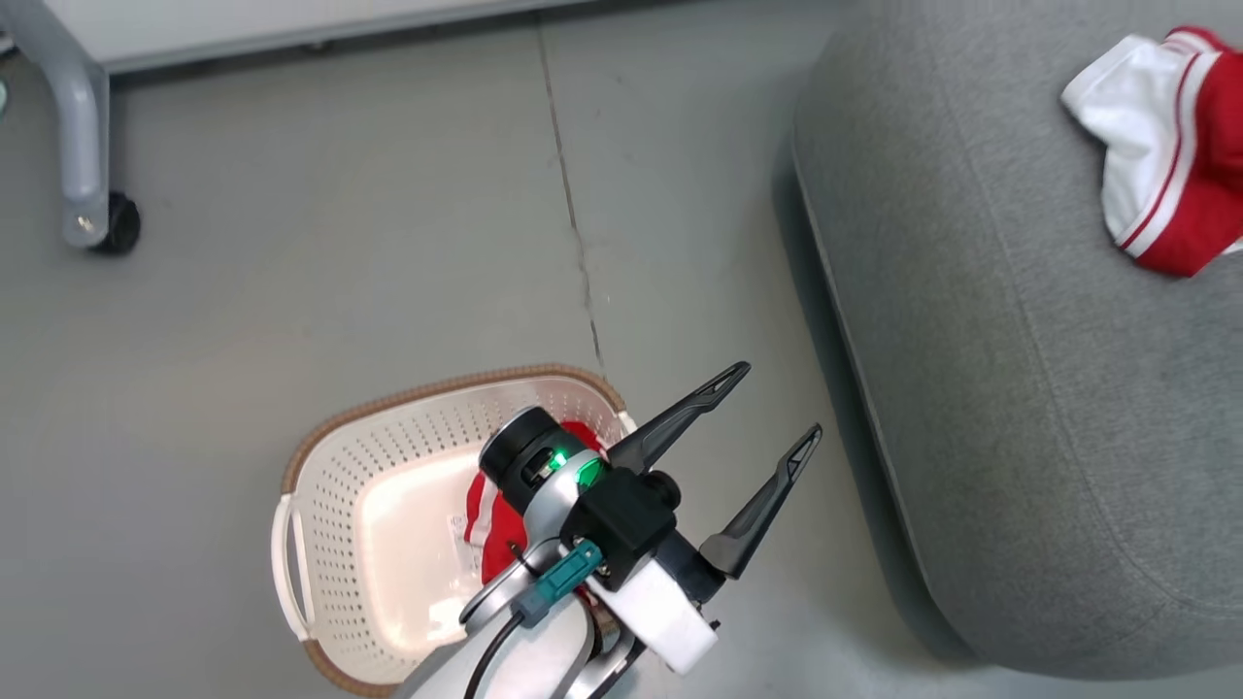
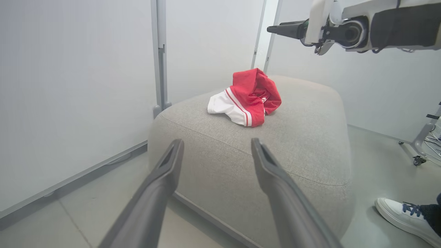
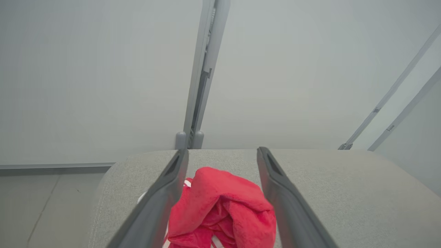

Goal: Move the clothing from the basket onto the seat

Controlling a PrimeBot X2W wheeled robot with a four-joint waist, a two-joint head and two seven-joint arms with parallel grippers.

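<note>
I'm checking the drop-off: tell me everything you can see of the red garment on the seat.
The red garment is soft, bright red fabric with a white panel edged in red-and-white stripes. It lies crumpled in a loose, folded-over heap on the grey seat, touching nothing else. The right gripper hangs open above it, fingers clear of it.

red & white garment (image 1: 1165, 146) lying crumpled on grey seat (image 1: 1020, 388) nr its edge, 2nd red garment (image 1: 486, 519) sitting bunched inside cream perforated basket (image 1: 330, 505), basket standing upright just beside seat
</note>
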